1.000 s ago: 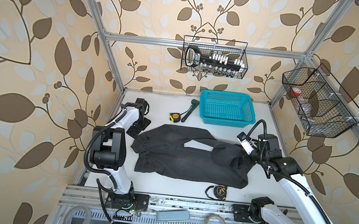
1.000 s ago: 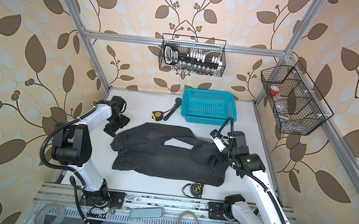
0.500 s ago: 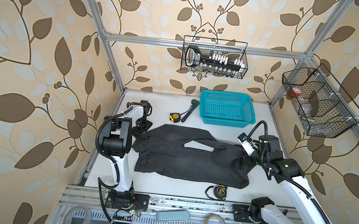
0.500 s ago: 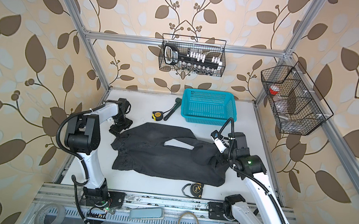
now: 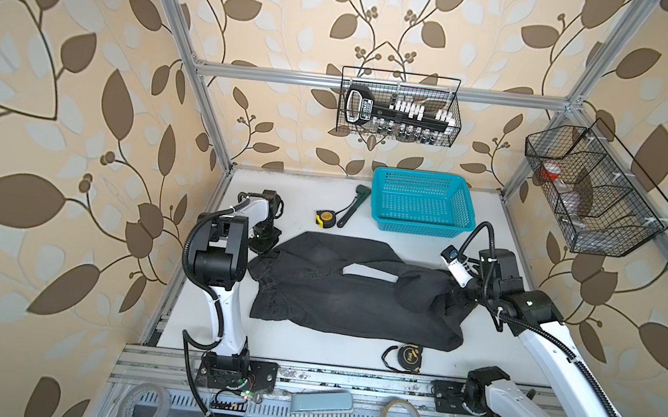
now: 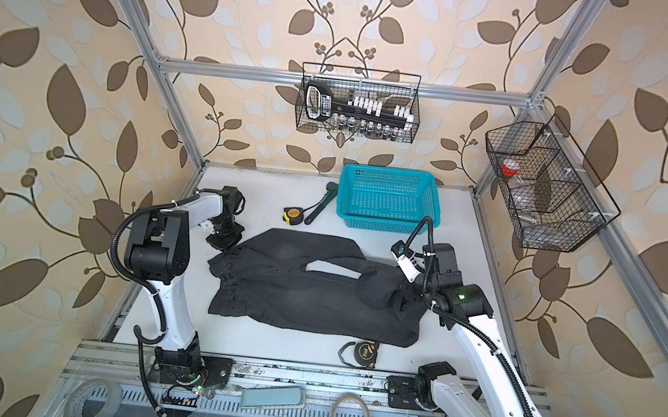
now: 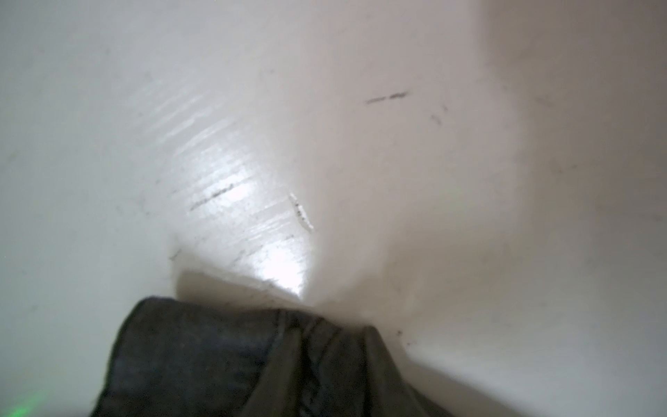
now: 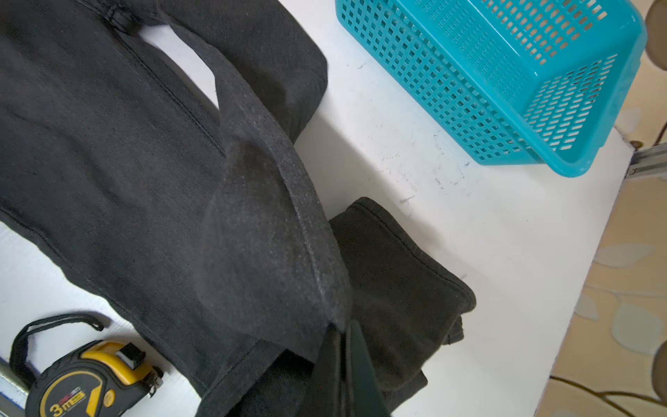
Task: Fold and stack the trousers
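The right wrist view shows us the right gripper (image 8: 339, 364) pinching the trousers (image 8: 126, 162); whether the left gripper (image 5: 266, 248) grips them, no view lets us tell.

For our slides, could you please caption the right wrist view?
Right hand shut on a lifted fold of black trousers, near a turquoise basket and yellow tape measure.

- The trousers (image 7: 223, 361), dark charcoal cloth, sit bunched in folds closest to the camera, with a stitched seam faintly visible.
- Beyond them spreads a white table (image 7: 469, 162), and the whole view is blurred.
- A bright patch of glare (image 7: 252, 216) lies just past the cloth.
- Short dark scuff marks (image 7: 388, 96) dot the surface.
- A faint green glow (image 7: 21, 409) shows in one corner.
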Motion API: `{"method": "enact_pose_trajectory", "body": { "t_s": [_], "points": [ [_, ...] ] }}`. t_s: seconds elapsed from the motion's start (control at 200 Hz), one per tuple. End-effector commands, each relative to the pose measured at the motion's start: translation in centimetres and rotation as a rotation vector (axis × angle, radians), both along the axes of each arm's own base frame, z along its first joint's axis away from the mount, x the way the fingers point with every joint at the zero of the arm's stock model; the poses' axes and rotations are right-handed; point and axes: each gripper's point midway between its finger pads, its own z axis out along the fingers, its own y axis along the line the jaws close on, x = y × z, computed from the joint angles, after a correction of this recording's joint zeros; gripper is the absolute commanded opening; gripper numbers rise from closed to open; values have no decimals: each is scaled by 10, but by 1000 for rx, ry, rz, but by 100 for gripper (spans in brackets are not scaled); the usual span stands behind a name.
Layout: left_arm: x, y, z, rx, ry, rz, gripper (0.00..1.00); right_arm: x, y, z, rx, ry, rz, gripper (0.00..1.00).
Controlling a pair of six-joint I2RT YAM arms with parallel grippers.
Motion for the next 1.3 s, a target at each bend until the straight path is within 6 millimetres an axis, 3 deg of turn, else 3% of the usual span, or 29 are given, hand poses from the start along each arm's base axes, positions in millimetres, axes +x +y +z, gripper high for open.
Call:
{"method": "enact_pose_trajectory", "body": {
  "t_s": [0.0, 0.05, 0.285, 0.475, 0.62, 0.77, 0.865, 0.905, 1.015, 1.185, 1.24, 1.295],
  "points": [
    [-8, 7, 14, 39, -1, -32, 8, 8, -2, 17, -10, -52, 0, 0],
    [-4, 10, 28, 58, -23, -48, 0, 9, -3, 17, -11, -53, -4, 0],
    [14, 27, 100, 175, -142, -134, 0, 13, -14, 31, -25, -100, -48, 0],
    [21, 38, 160, 277, -232, -250, 0, 20, -31, 63, -70, -227, -116, 0],
    [16, 45, 213, 399, -308, -359, 0, 18, -36, 96, -55, -333, -144, 0],
    [-1, 41, 254, 489, -388, -448, 0, 3, -38, 113, -59, -381, -131, 0],
    [-19, 46, 263, 554, -354, -469, 0, -5, -48, 116, -120, -392, -144, 0],
    [-32, 47, 275, 581, -375, -470, 0, -7, -52, 116, -145, -394, -151, 0],
    [-42, 45, 271, 580, -380, -497, 0, -1, -61, 105, -220, -362, -157, 0],
    [-16, 29, 250, 532, -390, -551, 0, 42, -76, 91, -332, -319, -205, 0],
    [-5, 26, 247, 547, -394, -567, 0, 57, -77, 76, -362, -270, -190, 0],
    [12, 23, 230, 541, -360, -585, 0, 71, -78, 54, -408, -205, -162, 0]
  ]
}}
